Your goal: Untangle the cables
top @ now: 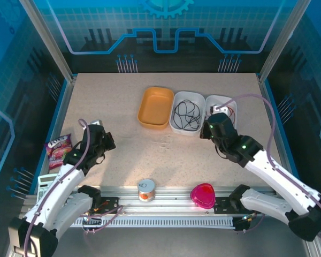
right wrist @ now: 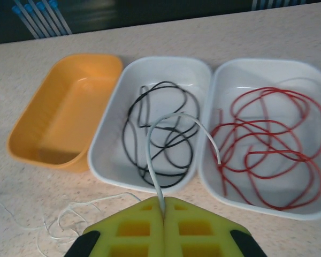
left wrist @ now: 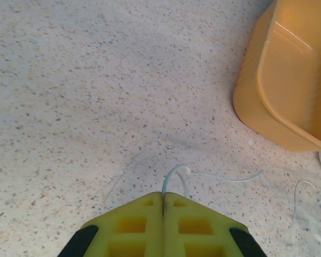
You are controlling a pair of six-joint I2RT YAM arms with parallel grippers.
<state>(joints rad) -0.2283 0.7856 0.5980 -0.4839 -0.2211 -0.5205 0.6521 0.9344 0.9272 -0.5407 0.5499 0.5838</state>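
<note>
Two cables look sorted. The black cable [right wrist: 160, 134] lies in the white tray [right wrist: 166, 61] straight ahead of the right gripper [right wrist: 163, 206], the red cable [right wrist: 267, 144] in the second white tray [right wrist: 267, 64] ahead-right. What remains is the whitish cable [right wrist: 171, 120]: the right jaws are closed on it, and the left gripper [left wrist: 163, 201] has its jaws closed on another part, with slack on the table [left wrist: 69, 80]. The orange tray [right wrist: 64, 123], ahead-left, is empty.

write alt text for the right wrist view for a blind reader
The right gripper, shut on a pale cable that arches upward, faces three trays: an empty orange tray at left, a middle white tray holding a black cable, and a right white tray holding a red cable.
</note>
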